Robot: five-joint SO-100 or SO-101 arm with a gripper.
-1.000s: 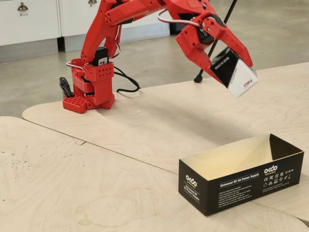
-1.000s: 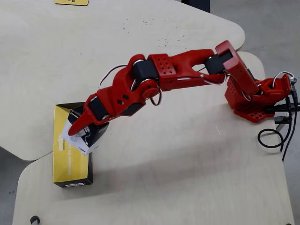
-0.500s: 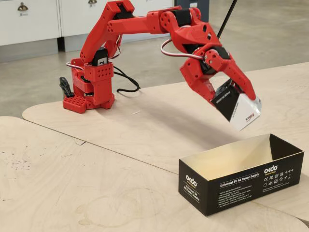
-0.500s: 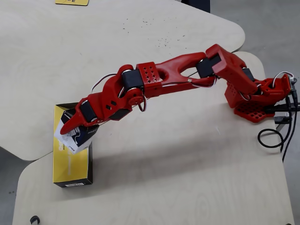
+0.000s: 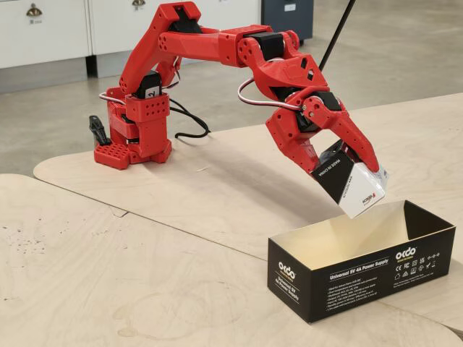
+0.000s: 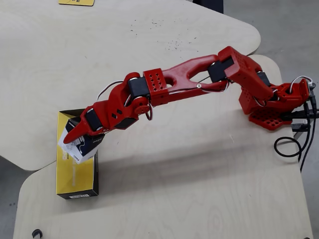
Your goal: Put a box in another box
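Two boxes we log. Item one: small black-and-white box (image 5: 352, 186), tilted, clamped between the red gripper (image 5: 347, 173) fingers, held above the far end of item two. Item two: long black box (image 5: 362, 264), open-topped, on the wooden table (image 5: 145, 253), at eight o'clock in the overhead view (image 6: 77, 174).

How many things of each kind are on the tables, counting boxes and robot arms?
Small black-and-white box, held in the claw above the long box: 1
Long black open box: 1
Red robot arm: 1
Total: 3
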